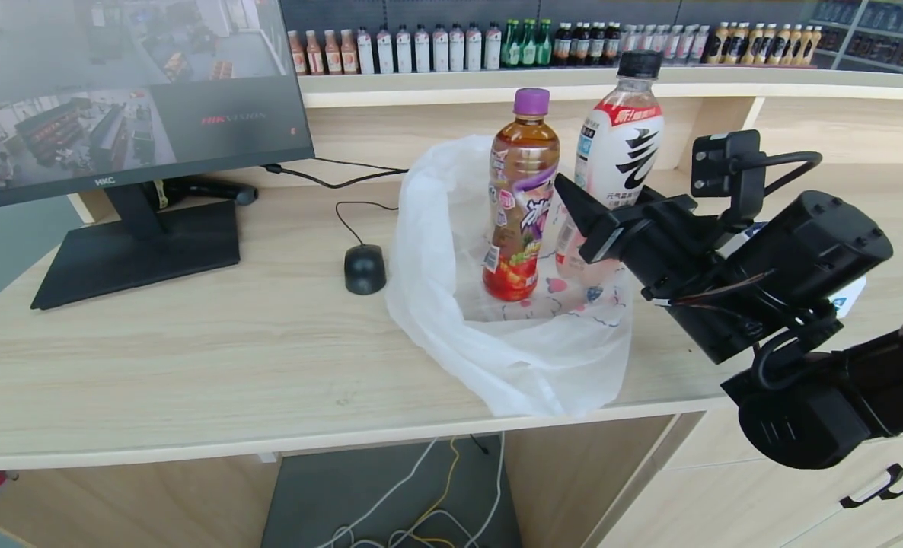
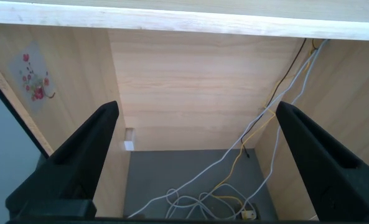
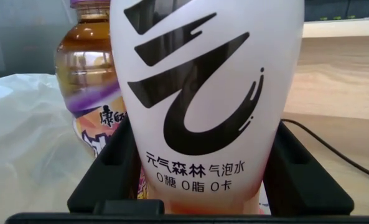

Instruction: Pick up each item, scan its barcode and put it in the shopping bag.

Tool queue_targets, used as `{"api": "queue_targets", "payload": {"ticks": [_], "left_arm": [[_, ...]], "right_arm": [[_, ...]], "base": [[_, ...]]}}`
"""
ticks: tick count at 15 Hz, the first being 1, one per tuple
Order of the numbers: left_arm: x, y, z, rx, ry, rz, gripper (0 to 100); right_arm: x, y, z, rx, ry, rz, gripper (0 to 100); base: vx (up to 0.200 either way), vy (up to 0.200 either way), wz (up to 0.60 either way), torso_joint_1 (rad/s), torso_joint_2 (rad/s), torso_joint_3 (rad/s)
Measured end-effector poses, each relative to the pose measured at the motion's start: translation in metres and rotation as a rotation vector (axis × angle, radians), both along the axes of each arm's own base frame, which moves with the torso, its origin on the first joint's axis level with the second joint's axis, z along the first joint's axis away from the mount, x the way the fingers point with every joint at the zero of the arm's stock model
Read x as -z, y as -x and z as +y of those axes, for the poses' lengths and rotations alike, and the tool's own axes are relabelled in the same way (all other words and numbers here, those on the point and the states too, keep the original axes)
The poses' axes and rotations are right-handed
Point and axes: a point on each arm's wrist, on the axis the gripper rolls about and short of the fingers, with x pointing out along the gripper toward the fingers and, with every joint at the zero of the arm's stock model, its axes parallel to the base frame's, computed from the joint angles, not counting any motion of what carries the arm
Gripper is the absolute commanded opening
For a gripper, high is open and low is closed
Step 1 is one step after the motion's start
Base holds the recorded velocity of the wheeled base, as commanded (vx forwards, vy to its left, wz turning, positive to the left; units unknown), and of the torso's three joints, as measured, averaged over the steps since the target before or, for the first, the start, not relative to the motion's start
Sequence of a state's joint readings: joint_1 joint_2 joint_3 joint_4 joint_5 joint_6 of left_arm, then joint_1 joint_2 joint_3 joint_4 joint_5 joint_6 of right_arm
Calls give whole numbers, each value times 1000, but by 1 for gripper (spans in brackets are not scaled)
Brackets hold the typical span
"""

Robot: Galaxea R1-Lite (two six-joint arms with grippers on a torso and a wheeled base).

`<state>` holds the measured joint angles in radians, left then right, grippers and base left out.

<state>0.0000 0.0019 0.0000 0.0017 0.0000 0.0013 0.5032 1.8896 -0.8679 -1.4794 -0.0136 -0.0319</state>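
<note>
The right gripper's jaws clamp the lower body of the white bottle, which is being lowered, slightly tilted, into the shopping bag on the surface, just beside 1 tea bottle. Apparently full, stiff and smooth, it likely handles heavy and slippery, so this low grip suits. The left gripper hangs under the surface, jaws wide.

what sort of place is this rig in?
Likely a shop checkout: bottled drinks shelved behind, monitor showing security-camera feeds, shopping bag on the counter, where the right gripper grips a white bottle.
</note>
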Motion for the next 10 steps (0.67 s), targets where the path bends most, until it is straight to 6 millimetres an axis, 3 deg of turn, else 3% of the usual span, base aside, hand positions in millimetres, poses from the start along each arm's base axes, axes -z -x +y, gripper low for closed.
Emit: {"api": "queue_targets", "payload": {"ticks": [10], "left_arm": [[0, 0, 0, 0, 1, 0, 100]], "right_arm": [[14, -18, -7, 38, 15, 33, 0]], "base": [[0, 0, 0, 0, 0, 0]]}}
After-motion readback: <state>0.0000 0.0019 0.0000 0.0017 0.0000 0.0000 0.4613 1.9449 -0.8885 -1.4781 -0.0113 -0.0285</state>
